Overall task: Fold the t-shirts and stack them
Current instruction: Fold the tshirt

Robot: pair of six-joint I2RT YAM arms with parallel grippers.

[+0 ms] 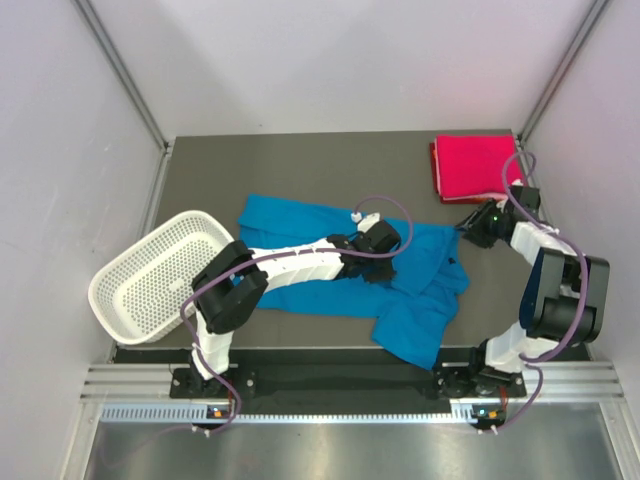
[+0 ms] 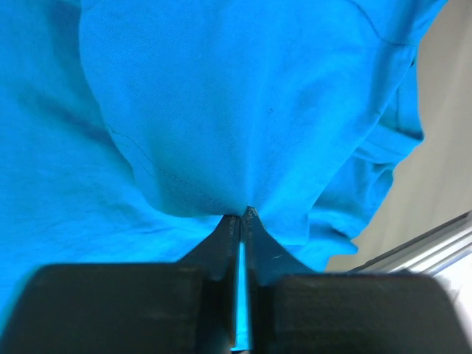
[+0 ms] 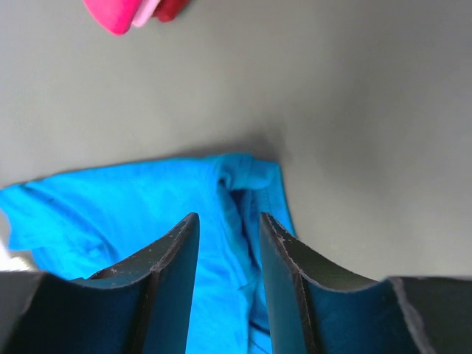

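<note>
Bright blue soft cloth t-shirt (image 1: pixel 300 225) is lying rumpled across the middle of the dark grey flat table (image 1: pixel 300 160), filling most of the space between my two arms.

At the far left, the white mesh plastic basket (image 1: pixel 150 275) is sitting upright at the table's left edge. Its mouth is facing up, just beside the blue shirt's left end.

Moving right, my left arm is reaching across the blue cloth. My left pincer (image 2: pixel 243 215) is clamping a raised fold of that shirt near its middle. My wrist view is showing the two fingers pressed together with a thin strip of blue between them, and the fabric is bunching up at the tips.

Further right, the shirt's lower corner is trailing toward the near edge of the table. My right pincer (image 3: pixel 228 217) is hovering at the shirt's right edge with its fingers standing apart, gripping nothing. Below the gap a rumpled edge of blue cloth is showing, and I cannot tell whether the tips are touching it.

At the back right corner, the bright pink-red cloth t-shirt (image 1: pixel 475 165) is lying folded into a neat rectangle, well apart from the blue one.
</note>
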